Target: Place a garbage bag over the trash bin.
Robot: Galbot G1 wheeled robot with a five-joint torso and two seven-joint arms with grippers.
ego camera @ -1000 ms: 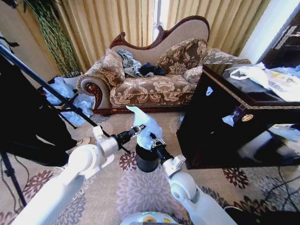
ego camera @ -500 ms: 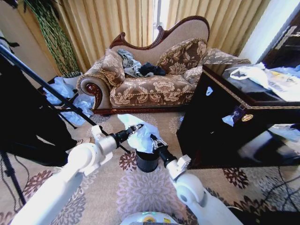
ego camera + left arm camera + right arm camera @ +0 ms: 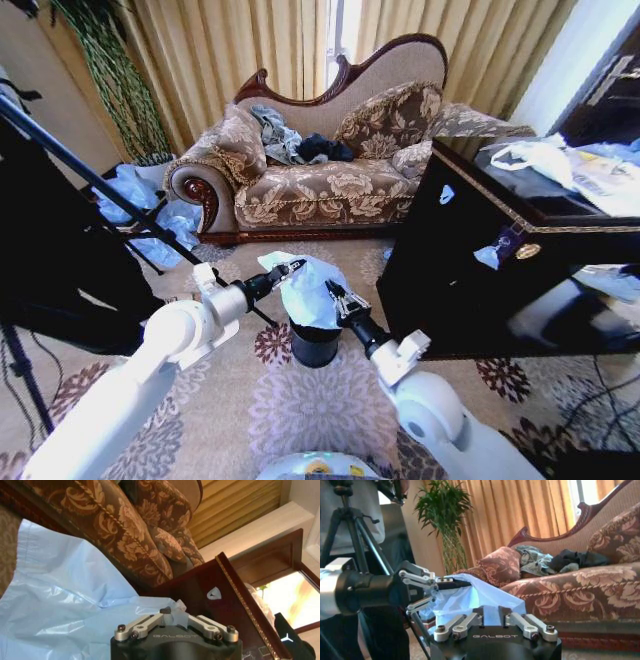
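A patterned carpet (image 3: 300,405) covers the sitting-room floor. On it the black trash bin (image 3: 314,345) stands between the arms, the pale blue garbage bag (image 3: 309,292) stretched above its rim. The left claw (image 3: 290,267) pinches an edge and the right claw (image 3: 336,295) is opening. Best to spread the mouth wider than the rim and lower it evenly. The glossy cabinet (image 3: 450,290) crowds the right arm; beyond, the sofa (image 3: 320,170).
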